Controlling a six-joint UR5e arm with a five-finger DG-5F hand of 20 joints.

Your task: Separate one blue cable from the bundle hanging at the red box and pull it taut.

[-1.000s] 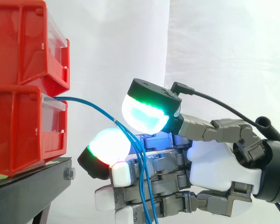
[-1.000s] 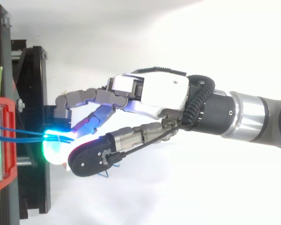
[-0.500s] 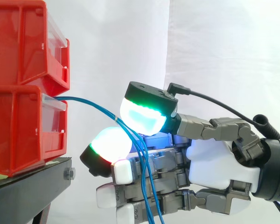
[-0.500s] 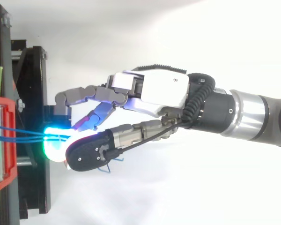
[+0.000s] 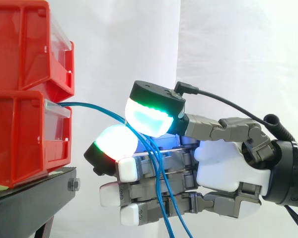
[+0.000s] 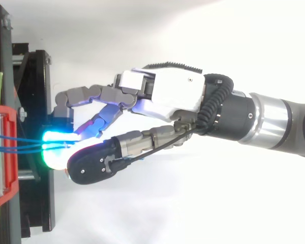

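Strands of thin blue cable run pinched between the robot hand's rounded pads beside glossy red bins.

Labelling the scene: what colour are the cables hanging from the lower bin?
Blue; the cables show best in the side view.

1. The bins are showing glossy red plastic.
2. The stand is looking matt black metal.
3. The curtain is hanging as white cloth.
4. The cables are shining, smooth-sheathed.
5. The hand is showing glossy white shell, matt grey links.
6. The arm is gleaming, satin metal.
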